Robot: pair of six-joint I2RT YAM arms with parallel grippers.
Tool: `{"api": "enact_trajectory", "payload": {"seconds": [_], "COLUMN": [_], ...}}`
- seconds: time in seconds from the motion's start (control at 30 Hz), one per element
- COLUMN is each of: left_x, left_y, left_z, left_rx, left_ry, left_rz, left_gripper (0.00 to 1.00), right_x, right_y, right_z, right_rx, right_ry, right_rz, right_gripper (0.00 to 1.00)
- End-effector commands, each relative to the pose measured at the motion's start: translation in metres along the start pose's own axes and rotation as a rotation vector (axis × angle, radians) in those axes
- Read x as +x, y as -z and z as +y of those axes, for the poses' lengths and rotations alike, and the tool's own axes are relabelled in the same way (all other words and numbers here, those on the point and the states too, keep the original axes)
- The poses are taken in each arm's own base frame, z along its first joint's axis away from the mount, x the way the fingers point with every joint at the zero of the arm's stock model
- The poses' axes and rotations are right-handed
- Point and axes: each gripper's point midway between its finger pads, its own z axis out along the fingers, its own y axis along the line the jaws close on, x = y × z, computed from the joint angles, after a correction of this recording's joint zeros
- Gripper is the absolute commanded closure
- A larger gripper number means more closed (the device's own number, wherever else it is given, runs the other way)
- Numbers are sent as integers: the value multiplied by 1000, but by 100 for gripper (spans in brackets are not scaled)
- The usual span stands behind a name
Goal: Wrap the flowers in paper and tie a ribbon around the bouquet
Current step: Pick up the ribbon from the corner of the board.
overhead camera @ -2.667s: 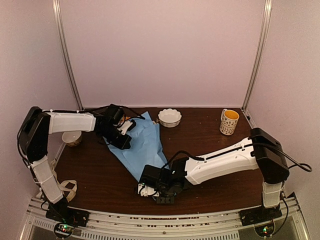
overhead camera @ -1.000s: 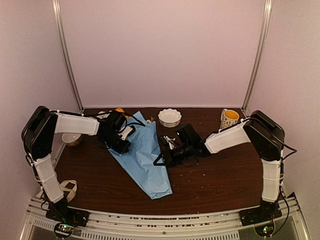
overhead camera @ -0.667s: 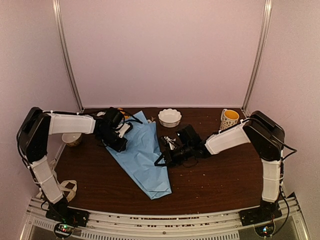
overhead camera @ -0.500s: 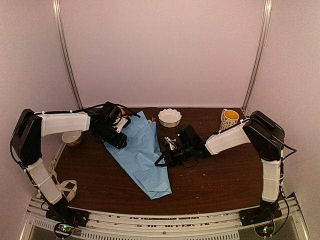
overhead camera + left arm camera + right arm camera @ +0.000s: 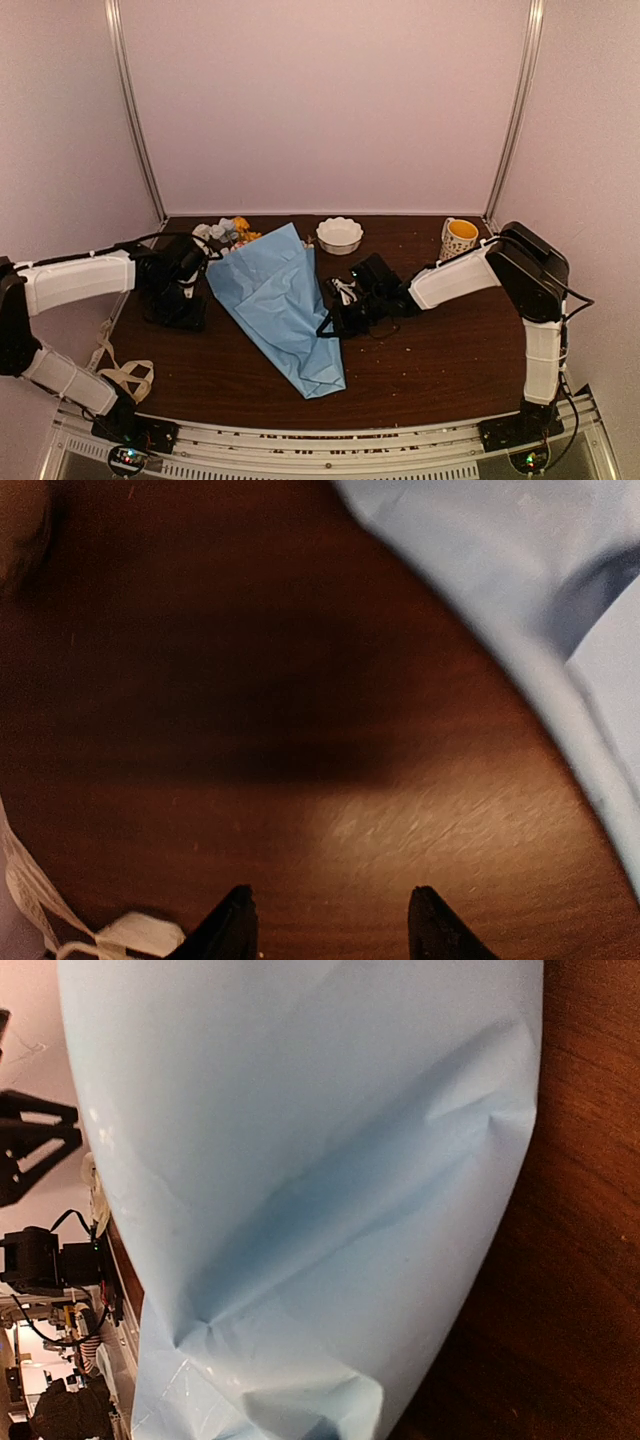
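The light-blue paper (image 5: 280, 300) lies rolled into a loose cone on the dark table, its point toward the near edge. Small orange and white blooms of the flowers (image 5: 231, 232) stick out at its far wide end. My right gripper (image 5: 331, 324) is at the cone's right edge, shut on the paper (image 5: 300, 1160), which fills the right wrist view and bunches near the jaws. To the left of the cone, my left gripper (image 5: 183, 315) stands open over bare wood (image 5: 330, 925), with the paper's edge (image 5: 520, 570) off to its upper right. The beige ribbon (image 5: 125, 375) lies looped at the table's near left corner.
A white scalloped bowl (image 5: 339, 235) and a patterned mug (image 5: 458, 243) with a yellow inside stand at the back of the table. A strand of ribbon (image 5: 25, 885) shows at the left wrist view's lower left. Walls and metal posts enclose the table.
My left gripper opened, let go of the cone's far left end and swung left and nearer. My right gripper shut at the paper's right edge. The wide end has spread out.
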Motion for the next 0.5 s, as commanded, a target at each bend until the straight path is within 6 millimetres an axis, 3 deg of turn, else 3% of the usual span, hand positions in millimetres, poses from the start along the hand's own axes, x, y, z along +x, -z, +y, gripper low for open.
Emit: {"api": "enact_trajectory", "payload": {"seconds": [0.0, 0.1, 0.17, 0.2, 0.37, 0.47], "left_x": [68, 86, 93, 98, 112, 120], "left_y": [9, 17, 13, 11, 3, -11], "left_z": [46, 71, 76, 80, 104, 103], "left_rx": [-123, -183, -191, -209, -295, -234], "left_ry": [288, 433, 451, 463, 604, 694], "left_rz": [68, 8, 9, 32, 46, 59], "left_gripper": [43, 40, 20, 18, 15, 28], "right_x": [-3, -1, -2, -1, -2, -1], "right_y": [5, 4, 4, 4, 4, 4], "right_z": [6, 8, 9, 9, 10, 10], "right_rx": [46, 43, 40, 38, 31, 29], "right_ry": [49, 65, 71, 72, 76, 80], "right_rz": [-7, -3, -4, -4, -6, -3], "right_gripper": [100, 100, 100, 100, 100, 100]}}
